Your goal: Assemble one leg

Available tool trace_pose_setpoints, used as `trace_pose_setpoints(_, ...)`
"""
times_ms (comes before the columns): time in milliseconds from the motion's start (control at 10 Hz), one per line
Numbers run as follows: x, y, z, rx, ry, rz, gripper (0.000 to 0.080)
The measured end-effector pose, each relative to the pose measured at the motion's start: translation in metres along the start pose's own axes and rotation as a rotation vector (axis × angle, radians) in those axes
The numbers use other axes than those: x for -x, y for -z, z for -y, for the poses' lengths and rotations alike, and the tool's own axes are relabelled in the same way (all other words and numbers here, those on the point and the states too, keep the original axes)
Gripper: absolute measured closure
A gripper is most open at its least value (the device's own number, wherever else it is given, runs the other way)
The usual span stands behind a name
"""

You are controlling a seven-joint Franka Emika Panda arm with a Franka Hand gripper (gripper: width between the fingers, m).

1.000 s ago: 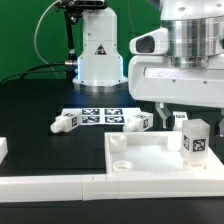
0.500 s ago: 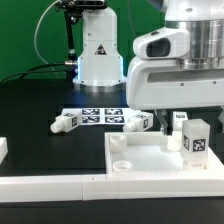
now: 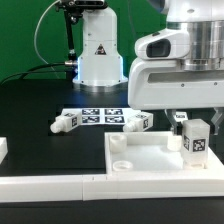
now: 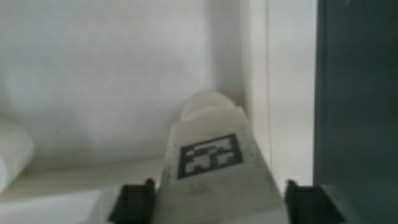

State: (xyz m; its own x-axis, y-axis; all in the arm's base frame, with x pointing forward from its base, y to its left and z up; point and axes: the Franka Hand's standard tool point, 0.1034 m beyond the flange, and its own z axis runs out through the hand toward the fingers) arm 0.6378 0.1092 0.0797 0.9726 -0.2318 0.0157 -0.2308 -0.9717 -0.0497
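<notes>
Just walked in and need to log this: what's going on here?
The Panda's gripper has a finger on each side of a white tagged leg standing upright on the white square panel. Whether it is clamped is unclear. Other legs lie on the black table by the marker board.

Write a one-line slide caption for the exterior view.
Pincer hovers over the white panel near an upright tagged leg; three more legs lie on the black table.

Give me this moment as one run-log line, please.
hand: fingers either side of leg, grip unclear | leg: tag visible, on white panel | phase: grasp
</notes>
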Motion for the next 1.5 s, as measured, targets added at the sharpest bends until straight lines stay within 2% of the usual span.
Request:
trace_pose_setpoints(300, 0.001, -0.001, 0.004, 0.006, -0.386, -0.002, 0.0515)
trace_pose_setpoints(500, 0.001, -0.002, 0.006, 0.004, -0.738, -0.011, 0.0515)
trace_pose_setpoints(700, -0.001, -0.002, 0.004, -0.046, -1.108, -0.001, 0.0515)
trace_pose_setpoints(800, -0.001, -0.002, 0.003, -0.061, -1.169, 0.014, 0.0515)
trace_pose_setpoints(900, -0.001, -0.002, 0.003, -0.062, -1.19, 0.015, 0.0514)
trace_pose_setpoints(1000, -0.001, -0.003, 0.003, -0.057, -1.126, 0.014, 0.0438)
trace_pose_setpoints(1100, 0.005, -0.004, 0.002, -0.022, -0.995, 0.03, 0.0301)
trace_pose_setpoints(1200, 0.005, -0.002, 0.002, -0.009, -0.774, 0.034, 0.0301)
trace_pose_setpoints(1300, 0.005, -0.002, 0.003, -0.013, -0.598, 0.037, 0.0182)
trace_pose_setpoints(1500, 0.009, -0.004, 0.004, -0.008, -0.418, 0.047, 0.016)
